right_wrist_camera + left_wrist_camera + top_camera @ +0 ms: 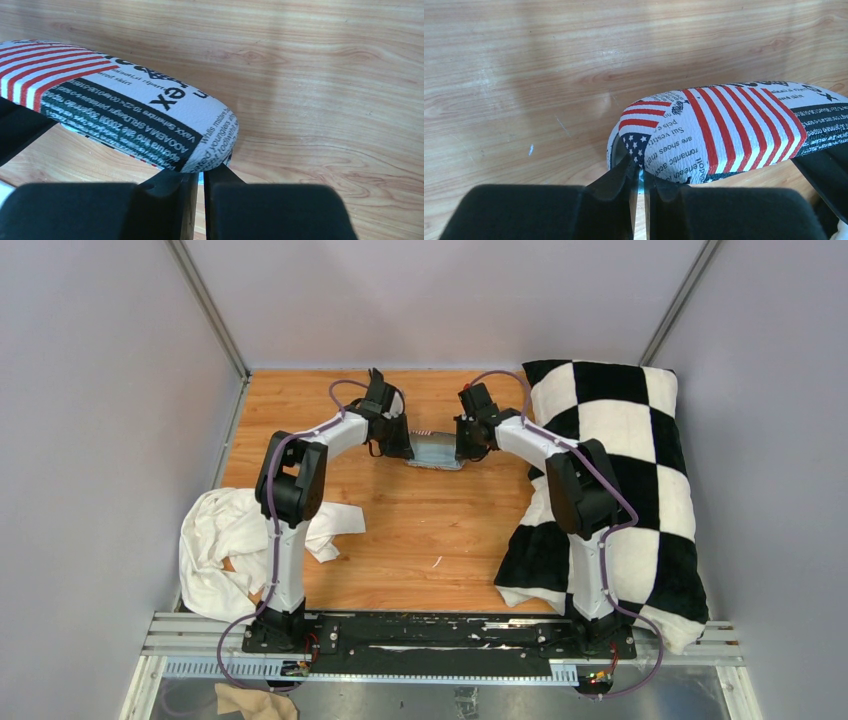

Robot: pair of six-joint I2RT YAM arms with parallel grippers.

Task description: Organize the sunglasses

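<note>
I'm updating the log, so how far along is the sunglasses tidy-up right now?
Not done yet: the case lies open on the table, and no sunglasses show outside it, so they may be inside, unconfirmed. In hand: the left tool and right tool, each nearly closed, sit at opposite ends of the case. Left: probably closing the case and backing both away.
</note>
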